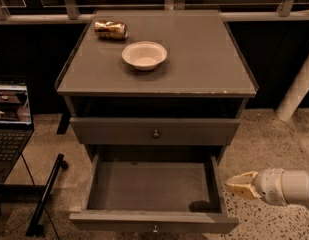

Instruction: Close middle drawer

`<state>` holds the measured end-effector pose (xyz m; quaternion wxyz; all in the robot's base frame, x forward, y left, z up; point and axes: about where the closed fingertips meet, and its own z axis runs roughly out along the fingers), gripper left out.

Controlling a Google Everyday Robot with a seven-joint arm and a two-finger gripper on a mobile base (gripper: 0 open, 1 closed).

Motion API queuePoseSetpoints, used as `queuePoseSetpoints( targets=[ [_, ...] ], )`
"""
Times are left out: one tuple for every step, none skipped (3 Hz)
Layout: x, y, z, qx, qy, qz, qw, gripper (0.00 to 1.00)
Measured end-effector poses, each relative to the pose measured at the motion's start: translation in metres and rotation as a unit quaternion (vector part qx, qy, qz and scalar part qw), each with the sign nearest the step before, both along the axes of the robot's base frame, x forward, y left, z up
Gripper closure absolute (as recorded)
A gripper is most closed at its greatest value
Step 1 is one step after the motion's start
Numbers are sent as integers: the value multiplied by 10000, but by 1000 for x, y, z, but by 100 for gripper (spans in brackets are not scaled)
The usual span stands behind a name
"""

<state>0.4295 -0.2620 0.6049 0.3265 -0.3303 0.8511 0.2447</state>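
Observation:
The middle drawer [153, 186] is pulled far out of the grey cabinet [159, 86]. Its plain grey inside is empty, and its low front panel [119, 222] carries a small round knob [155, 229] at the bottom edge of the view. Above it sits the taller-fronted drawer [114, 131] with its own knob [155, 133], pushed in. My gripper [233, 184] hangs at the lower right, just outside the open drawer's right side wall, pointing left. Its tan fingers [243, 185] are shut and hold nothing.
A white bowl [144, 55] and a lying can [110, 29] rest on the cabinet top. An open laptop [10, 119] stands at the left, with a black bar [46, 194] on the speckled floor. A white post [299, 86] rises at the right.

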Motion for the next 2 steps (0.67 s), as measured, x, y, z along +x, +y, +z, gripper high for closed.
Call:
queuePoseSetpoints(
  targets=[
    [-5, 7, -3, 25, 32, 61, 10000, 100],
    [-28, 11, -35, 323, 234, -253, 9989, 100]
  ],
)
